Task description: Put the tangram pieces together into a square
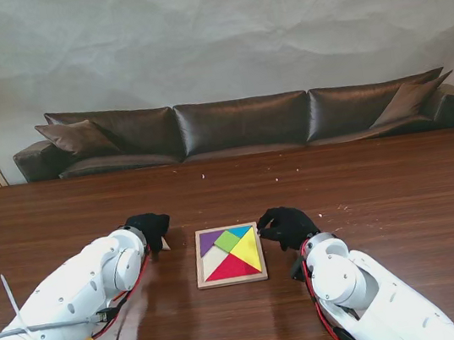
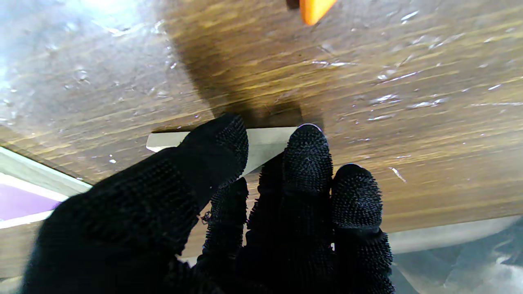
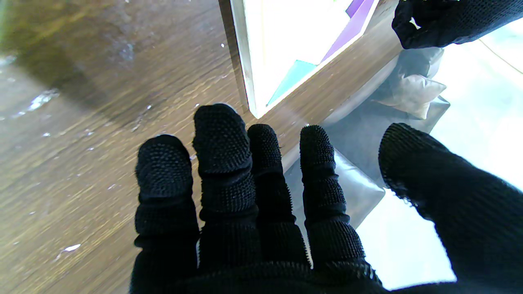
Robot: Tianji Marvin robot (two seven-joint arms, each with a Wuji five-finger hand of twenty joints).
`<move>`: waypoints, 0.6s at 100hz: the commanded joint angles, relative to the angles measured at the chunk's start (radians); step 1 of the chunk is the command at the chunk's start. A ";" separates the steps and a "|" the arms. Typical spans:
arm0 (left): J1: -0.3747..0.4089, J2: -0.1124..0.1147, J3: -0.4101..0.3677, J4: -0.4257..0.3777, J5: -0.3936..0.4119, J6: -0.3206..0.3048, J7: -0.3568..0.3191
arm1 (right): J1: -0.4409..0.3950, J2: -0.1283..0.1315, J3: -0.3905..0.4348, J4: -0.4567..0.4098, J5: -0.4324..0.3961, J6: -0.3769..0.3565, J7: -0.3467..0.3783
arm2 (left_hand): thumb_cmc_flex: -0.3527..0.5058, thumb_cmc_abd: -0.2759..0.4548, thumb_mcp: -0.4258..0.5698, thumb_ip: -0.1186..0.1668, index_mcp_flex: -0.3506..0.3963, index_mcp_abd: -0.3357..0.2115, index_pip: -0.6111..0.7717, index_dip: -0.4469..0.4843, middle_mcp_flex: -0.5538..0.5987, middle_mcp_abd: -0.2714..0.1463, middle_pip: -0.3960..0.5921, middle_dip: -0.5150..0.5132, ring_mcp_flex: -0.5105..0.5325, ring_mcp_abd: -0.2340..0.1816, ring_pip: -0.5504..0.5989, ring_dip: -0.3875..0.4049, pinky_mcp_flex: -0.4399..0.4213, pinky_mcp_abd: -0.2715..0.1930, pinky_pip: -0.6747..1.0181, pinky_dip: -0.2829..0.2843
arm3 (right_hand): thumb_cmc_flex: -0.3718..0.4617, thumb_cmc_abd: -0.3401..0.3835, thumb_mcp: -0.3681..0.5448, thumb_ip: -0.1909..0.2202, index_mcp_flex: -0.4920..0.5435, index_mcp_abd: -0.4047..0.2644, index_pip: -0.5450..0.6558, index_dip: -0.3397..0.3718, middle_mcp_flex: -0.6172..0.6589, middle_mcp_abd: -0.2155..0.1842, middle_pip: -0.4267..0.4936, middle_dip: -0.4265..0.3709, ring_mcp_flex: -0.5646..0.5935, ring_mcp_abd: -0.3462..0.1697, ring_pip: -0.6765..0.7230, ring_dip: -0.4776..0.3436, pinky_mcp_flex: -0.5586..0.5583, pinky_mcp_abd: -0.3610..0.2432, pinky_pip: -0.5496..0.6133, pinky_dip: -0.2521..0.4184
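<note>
The left hand (image 1: pixel 149 229) was down on the worktop (image 1: pixel 367 192), just left of the wooden tray (image 1: pixel 232 280). In the left wrist view its thumb and fingers (image 2: pixel 307 151) pinched a flat pale piece (image 2: pixel 265 141), so the hand was holding that piece. The piece lay flat on the wood, with its long side running across the fingertips. A small orange piece (image 2: pixel 312 9) lay a little farther out, apart from the hand.

The tray sat between the two hands. It held purple, green, blue, yellow and red pieces, and looked almost full. From the left hand, the tray lay to the right, so the pale piece probably had to travel that way.

The right hand (image 1: pixel 285 226) hovered at the tray's right edge. Its fingers (image 3: pixel 220 139) were spread apart and held nothing.

Farther back, beyond the worktop, stood a long brown sofa (image 1: pixel 241 123).
</note>
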 commanded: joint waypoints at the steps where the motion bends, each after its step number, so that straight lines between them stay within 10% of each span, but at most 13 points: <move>1: 0.046 -0.004 0.022 0.048 -0.003 0.001 -0.039 | -0.004 -0.003 -0.003 0.000 0.001 -0.004 0.016 | 0.080 -0.014 -0.097 -0.025 0.100 -0.047 0.157 0.017 0.108 -0.154 0.004 -0.022 -0.001 0.031 0.000 0.014 0.000 0.042 0.056 0.023 | -0.007 0.041 -0.015 0.029 -0.015 0.004 0.004 -0.003 -0.027 0.022 0.008 -0.018 -0.015 0.007 0.015 0.001 -0.139 0.013 0.021 0.030; 60: 0.065 0.003 -0.010 0.033 0.005 -0.001 -0.053 | 0.000 -0.004 -0.006 0.005 0.003 -0.003 0.016 | 0.053 -0.003 -0.067 -0.017 0.218 -0.017 0.248 -0.032 0.171 -0.100 0.040 0.041 -0.103 0.145 -0.174 -0.097 -0.085 0.213 -0.030 0.078 | -0.006 0.044 -0.015 0.030 -0.016 0.005 0.004 -0.004 -0.028 0.024 0.008 -0.018 -0.016 0.007 0.016 0.000 -0.138 0.011 0.022 0.030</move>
